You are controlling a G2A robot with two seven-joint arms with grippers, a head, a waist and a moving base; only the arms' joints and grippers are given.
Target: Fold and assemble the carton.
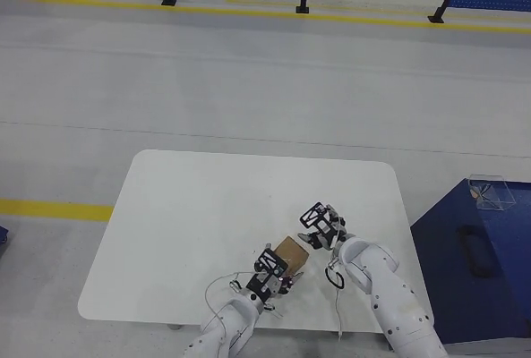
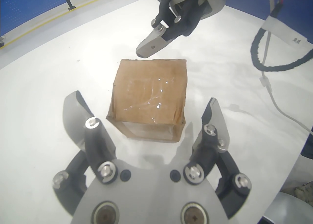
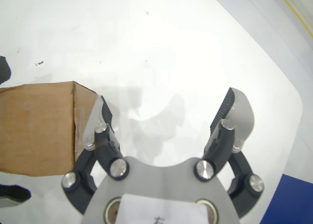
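Carton (image 1: 292, 253) sitting squared-up on the white table (image 1: 202, 206), lower centre of the top view, close to the table's lower edge. Left gripper (image 2: 144, 102) is spread wide and empty, with the box framed between its fingers and no contact that I can see. It looks lined up to clamp the walls. Right gripper (image 3: 166, 95) is spread open too, just beside the carton's other end, one finger close against a side panel, likely to brace it; whether it touches, I can't tell. The top face lies folded flat under glossy tape, so nothing of the inside shows. By my read, assembly is nearly finished.
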